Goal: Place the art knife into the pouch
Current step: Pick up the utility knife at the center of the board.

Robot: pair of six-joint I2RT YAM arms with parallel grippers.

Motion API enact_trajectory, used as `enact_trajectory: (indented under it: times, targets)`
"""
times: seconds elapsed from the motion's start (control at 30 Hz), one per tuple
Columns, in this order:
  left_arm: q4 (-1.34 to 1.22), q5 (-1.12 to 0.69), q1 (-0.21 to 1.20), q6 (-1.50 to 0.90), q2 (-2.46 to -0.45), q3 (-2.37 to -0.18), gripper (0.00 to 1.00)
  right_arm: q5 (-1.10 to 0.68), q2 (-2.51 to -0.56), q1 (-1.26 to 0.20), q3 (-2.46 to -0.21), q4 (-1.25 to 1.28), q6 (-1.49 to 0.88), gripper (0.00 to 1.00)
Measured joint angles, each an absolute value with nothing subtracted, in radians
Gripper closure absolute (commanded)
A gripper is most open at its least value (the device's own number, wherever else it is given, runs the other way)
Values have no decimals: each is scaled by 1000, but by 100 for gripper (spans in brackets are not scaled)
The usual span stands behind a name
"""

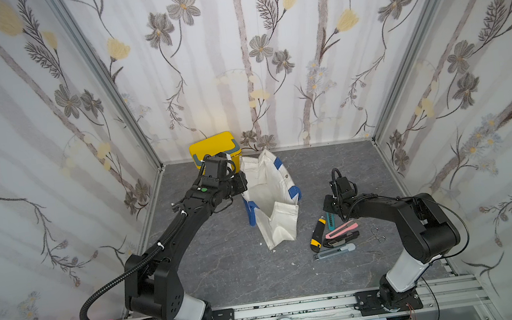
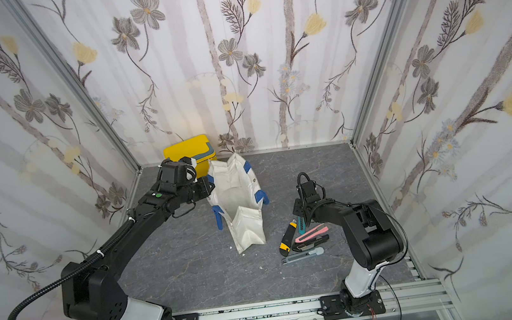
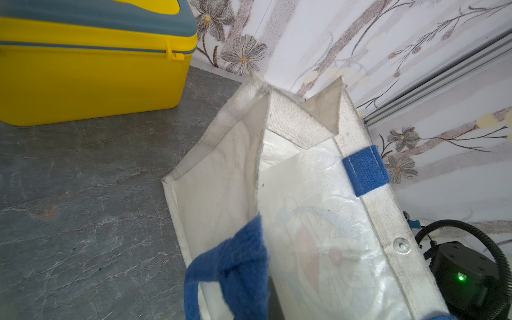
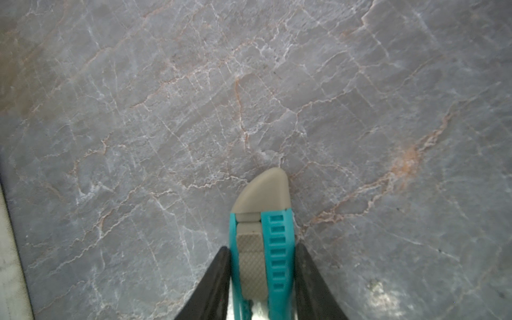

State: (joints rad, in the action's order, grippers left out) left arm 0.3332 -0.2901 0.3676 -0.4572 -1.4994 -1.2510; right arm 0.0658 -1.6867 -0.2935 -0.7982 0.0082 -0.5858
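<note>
The pouch [image 1: 272, 198] is a white canvas tote with blue straps, standing open in the middle of the table in both top views [image 2: 239, 199]. My left gripper [image 1: 241, 182] is at its left rim. In the left wrist view a blue strap [image 3: 241, 266] fills the spot where my hidden jaws are. The open mouth [image 3: 304, 221] shows a faint cartoon print through the cloth. The art knife [image 4: 263, 221] is teal with a grey tip. My right gripper [image 4: 263, 249] is shut on it, black fingers [image 4: 219, 277] pressing both sides, low over the table [image 1: 331, 218].
A yellow box [image 1: 210, 148] with a grey handle stands behind the left gripper. Near the right arm lie a yellow-black knife [image 1: 318, 234], a pink one [image 1: 341, 229], a black one [image 1: 337, 240], a grey-blue one [image 1: 334, 252] and small scissors [image 1: 375, 236].
</note>
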Motion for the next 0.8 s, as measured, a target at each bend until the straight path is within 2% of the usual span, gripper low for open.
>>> enact_trajectory:
  times: [0.2,0.8]
  targets:
    - [333,-292,368,-457,-1499,-1251,100,67,-1686,-294,-783,47,-599,70]
    - [333,-292,367,-460,-1501,-1251,100,59,-1682,-294,-771,88,-620,69]
